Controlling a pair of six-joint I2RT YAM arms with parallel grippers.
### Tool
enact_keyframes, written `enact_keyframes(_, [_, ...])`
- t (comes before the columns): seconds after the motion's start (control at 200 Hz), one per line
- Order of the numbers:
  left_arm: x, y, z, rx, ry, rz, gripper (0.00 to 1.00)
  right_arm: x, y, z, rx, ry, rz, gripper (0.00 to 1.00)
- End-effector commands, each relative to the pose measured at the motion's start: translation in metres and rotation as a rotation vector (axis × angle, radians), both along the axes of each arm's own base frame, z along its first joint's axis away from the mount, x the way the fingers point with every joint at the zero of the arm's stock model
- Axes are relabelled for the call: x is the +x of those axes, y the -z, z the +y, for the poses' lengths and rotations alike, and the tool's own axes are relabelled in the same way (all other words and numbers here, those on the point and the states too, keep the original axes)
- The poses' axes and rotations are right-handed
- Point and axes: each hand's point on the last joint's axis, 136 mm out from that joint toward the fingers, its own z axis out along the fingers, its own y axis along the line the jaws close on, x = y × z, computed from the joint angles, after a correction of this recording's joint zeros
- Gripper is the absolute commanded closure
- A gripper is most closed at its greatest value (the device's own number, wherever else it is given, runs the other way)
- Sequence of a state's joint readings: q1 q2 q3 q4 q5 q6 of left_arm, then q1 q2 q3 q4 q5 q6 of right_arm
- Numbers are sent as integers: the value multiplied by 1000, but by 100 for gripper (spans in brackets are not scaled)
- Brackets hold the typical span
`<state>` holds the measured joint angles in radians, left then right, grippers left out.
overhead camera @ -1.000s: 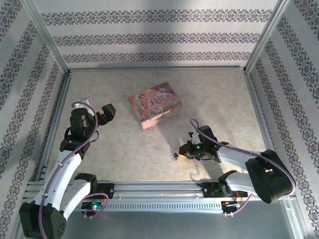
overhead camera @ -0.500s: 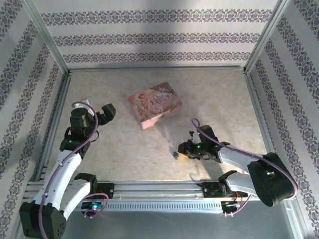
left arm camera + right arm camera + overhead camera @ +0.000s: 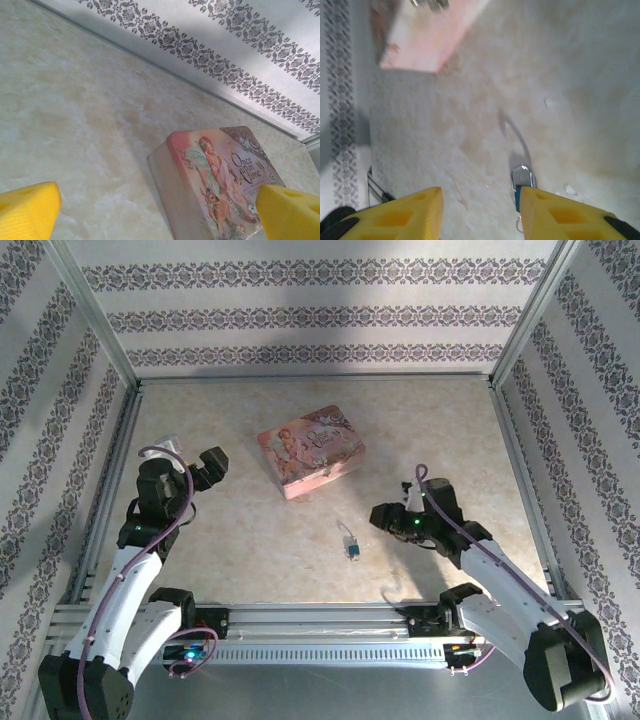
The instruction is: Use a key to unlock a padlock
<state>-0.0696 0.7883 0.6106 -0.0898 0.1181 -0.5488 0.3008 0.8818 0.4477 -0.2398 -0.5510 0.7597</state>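
- Change: a second ago the right tool (image 3: 385, 516) sat pressed shut at the padlock (image 3: 352, 548), on the arms' side of the pink tin (image 3: 311, 450). It has since drawn back to the right and its jaws have parted. The left tool (image 3: 213, 465) has kept its place left of the tin.
- Right tool (image 3: 480, 215): yellow fingers (image 3: 410, 215) spread, gripping nothing. From above it stands apart from the padlock.
- Padlock (image 3: 522, 186): lies loose on the counter (image 3: 250, 540), on the arms' side of the tin, its thin shackle reaching toward the tin.
- Left tool (image 3: 157, 200): spread wide, empty, facing the tin (image 3: 215, 185).
- Bare counter lies between tin and padlock.
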Motion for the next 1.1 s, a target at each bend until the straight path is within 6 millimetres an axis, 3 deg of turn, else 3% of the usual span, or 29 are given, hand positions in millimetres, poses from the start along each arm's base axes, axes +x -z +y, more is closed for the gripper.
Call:
enact_keyframes(0.0, [0,-13,12,31,-44,-56,0,10,-15,-22,-91,33,-84,53])
enact_keyframes(0.325, [-8,-18,27,72,-111,-67,1,57,-65,-68,-205,159,-277,42])
enact_keyframes(0.5, [-13,-19,36,80,-163,-70,1,73,-80,-104,-321,308,-365,32])
enact_keyframes(0.72, [-18,-15,42,105,-190,-33,0,79,-96,-136,-424,443,-493,16])
enact_keyframes(0.89, [-21,-21,45,124,-203,-49,1,79,-101,-148,-495,460,-554,2])
enact_keyframes(1.094, [-23,-24,48,147,-211,-49,1,78,-109,-156,-546,491,-675,2])
